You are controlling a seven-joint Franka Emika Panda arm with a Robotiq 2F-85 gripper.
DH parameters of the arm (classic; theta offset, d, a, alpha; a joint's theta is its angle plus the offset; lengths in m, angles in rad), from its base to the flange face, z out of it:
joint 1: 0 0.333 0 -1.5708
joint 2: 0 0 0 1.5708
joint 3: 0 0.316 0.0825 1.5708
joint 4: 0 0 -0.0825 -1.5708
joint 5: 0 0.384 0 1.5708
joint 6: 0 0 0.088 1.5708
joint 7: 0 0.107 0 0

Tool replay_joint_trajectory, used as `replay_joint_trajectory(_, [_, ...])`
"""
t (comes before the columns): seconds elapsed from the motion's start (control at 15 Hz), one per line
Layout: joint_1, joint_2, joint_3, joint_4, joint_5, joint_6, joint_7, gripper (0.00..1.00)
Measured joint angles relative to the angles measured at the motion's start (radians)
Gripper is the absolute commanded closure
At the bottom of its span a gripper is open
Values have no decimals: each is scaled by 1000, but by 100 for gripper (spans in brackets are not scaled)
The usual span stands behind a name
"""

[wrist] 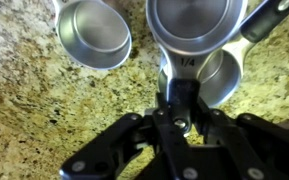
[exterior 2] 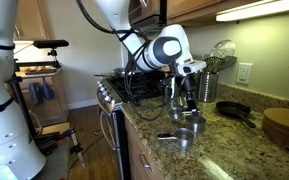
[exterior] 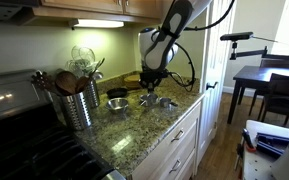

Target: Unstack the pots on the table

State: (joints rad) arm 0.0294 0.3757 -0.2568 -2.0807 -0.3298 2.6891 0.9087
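Pots are pulled apart: one pot [wrist: 94, 35] is seen alone on the table [wrist: 34, 110], ahead of the jaws and off to one side. A handle [wrist: 187, 68] is pinched by the jaws. Two pots [wrist: 199, 25] just ahead look already parted. Bare table is seen on the lone pot's side, though its edge [exterior: 174, 123] is judged near.

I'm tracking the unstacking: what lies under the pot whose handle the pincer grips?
Partly visible below the gripped pot is another pot, granite table around it. Part of it is covered; contact between them cannot be told.
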Motion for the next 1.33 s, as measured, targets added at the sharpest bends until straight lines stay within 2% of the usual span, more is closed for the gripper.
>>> replay_joint_trajectory(0.6, [85, 8, 8, 1, -30, -55, -8, 88])
replay_joint_trajectory(1.33, [122, 29, 30, -1, -35, -153, 10, 89])
